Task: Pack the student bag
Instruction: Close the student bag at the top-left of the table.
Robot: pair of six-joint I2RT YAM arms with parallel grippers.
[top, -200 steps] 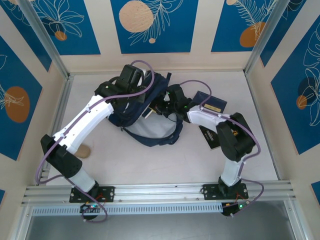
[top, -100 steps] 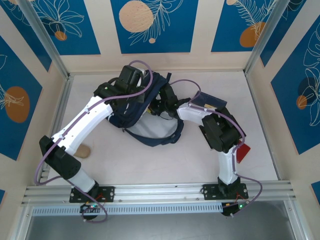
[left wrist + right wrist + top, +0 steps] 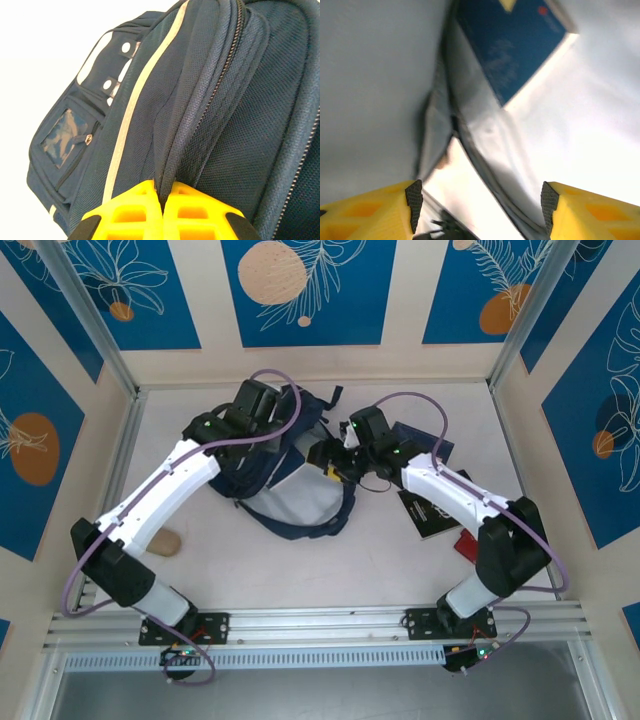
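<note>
Widening since earlier, right fingers [image 3: 590, 216] gape beside student bag [image 3: 240, 125].

White arms [image 3: 165, 485] with black joints [image 3: 510, 550], purple cables [image 3: 400, 397] alongside, yellow tool fingers [image 3: 135, 210], black pads [image 3: 413, 197], green base LEDs [image 3: 481, 650].

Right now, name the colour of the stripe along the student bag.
White stripe on the navy student bag; left wrist view shows best.

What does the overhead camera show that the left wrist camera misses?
Overhead: a navy flat book and a black flat book at right, a tan lump at left. Left wrist: the yellow left tool shut, pinching fabric beside a zipper, plus a clear window pocket. Both: the dark navy fabric backpack with white stripes.
</note>
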